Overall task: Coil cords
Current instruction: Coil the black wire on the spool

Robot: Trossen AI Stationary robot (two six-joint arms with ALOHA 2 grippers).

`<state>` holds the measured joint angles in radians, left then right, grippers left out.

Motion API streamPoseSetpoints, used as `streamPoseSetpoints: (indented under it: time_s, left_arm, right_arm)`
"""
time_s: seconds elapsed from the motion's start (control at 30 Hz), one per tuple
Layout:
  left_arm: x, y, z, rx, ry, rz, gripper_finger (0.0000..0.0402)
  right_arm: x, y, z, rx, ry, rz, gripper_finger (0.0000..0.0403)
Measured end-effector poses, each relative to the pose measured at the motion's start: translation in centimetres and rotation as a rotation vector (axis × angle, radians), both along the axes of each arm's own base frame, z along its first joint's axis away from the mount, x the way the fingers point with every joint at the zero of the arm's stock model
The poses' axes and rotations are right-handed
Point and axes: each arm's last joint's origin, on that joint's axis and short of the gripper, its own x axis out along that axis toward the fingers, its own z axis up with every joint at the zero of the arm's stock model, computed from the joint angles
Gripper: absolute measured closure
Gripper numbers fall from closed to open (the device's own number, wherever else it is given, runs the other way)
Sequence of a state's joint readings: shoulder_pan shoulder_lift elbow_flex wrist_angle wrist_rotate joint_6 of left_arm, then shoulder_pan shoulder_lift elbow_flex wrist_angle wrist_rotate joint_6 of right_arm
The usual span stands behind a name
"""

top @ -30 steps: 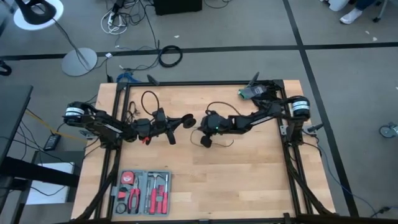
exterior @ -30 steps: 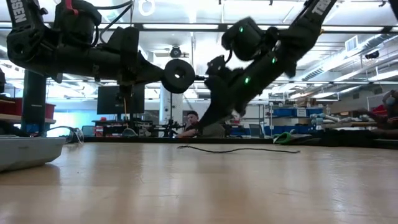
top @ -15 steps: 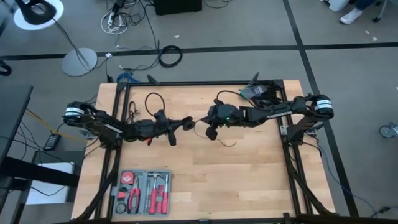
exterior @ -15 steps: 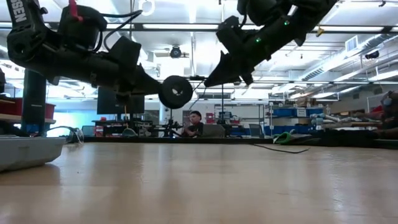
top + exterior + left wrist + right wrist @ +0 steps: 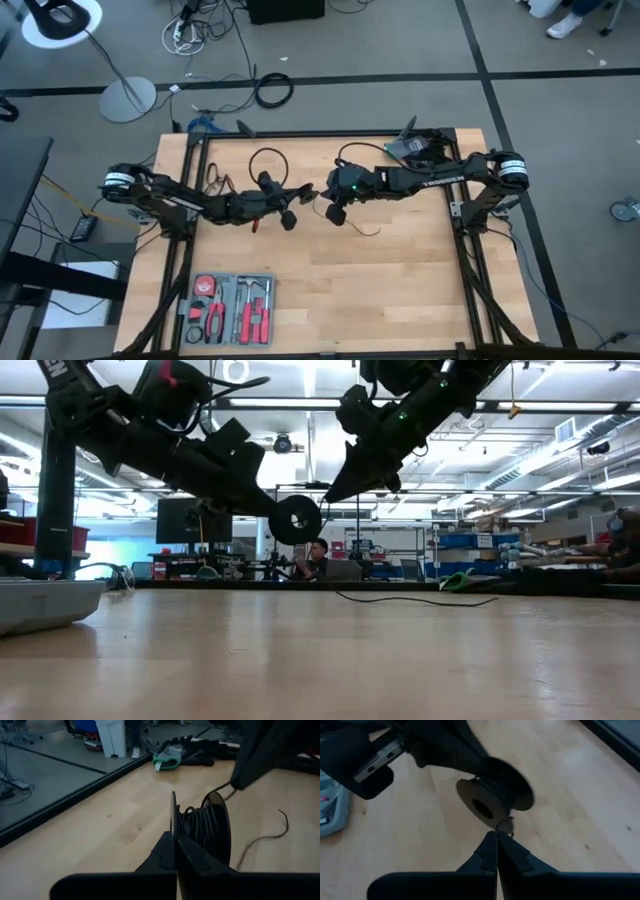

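The cord is a thin black wire, partly wound on a small round black spool (image 5: pixel 202 827) that hangs above the table's middle. Its free tail (image 5: pixel 366 229) lies slack on the wood. My left gripper (image 5: pixel 288 196) reaches in from the left and is shut on the spool (image 5: pixel 296 520). Just right of the spool, my right gripper (image 5: pixel 324 196) comes from the right and is shut on the cord (image 5: pixel 504 826). In the low view my right gripper (image 5: pixel 332 494) stands slightly higher than the spool. My left gripper pinches the rim of the spool's near disc (image 5: pixel 173 817) between its two fingers, coming almost level from the table's left. The spool is lifted clear of the table, discs upright. My right gripper pinches the cord (image 5: pixel 503 827) between its fingertips, close beside the spool's disc (image 5: pixel 482 806), slanting down from the table's right. Below the grip the cord runs down to the table, its tail slack.
An open tool case (image 5: pixel 228 308) sits near the front left edge. Dark gloves with a green patch (image 5: pixel 175 751) lie at the far right corner. The left arm's own cable loop (image 5: pixel 266 160) stands above the table's far left. Bare wood lies in front.
My right gripper has risen from close to the table to spool height, lifting the cord with it, so the tail's near part left the wood. My left gripper has pushed toward the table's right and tipped, carrying the spool a little lower and to the right.
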<state>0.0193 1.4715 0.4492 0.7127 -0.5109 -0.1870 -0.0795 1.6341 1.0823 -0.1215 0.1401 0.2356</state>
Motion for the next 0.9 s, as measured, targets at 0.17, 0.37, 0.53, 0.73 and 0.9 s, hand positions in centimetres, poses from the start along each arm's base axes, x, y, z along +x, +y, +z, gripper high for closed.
streamPoseSetpoints:
  time_s: [0.17, 0.37, 0.53, 0.73, 0.9]
  left_arm:
    - [0.2, 0.0, 0.2, 0.002, -0.006, 0.005, 0.0401]
    - [0.1, 0.0, 0.3, 0.008, -0.011, 0.024, 0.0401]
    - [0.2, 0.0, 0.6, 0.005, -0.047, 0.021, 0.0401]
    - [0.3, -0.2, 0.8, -0.005, -0.076, -0.005, 0.0401]
    - [0.4, -0.3, 1.0, -0.006, -0.099, -0.015, 0.0401]
  right_arm:
    - [0.3, 0.0, 0.5, -0.006, -0.047, 0.009, 0.0403]
    - [0.7, 0.0, 1.1, 0.067, -0.128, 0.06, 0.0403]
    - [0.9, -0.4, 1.4, 0.056, -0.169, 0.047, 0.0403]
    - [1.2, -0.4, 2.0, 0.009, -0.231, 0.074, 0.0403]
    - [1.6, -0.3, 1.5, 0.017, -0.237, 0.092, 0.0403]
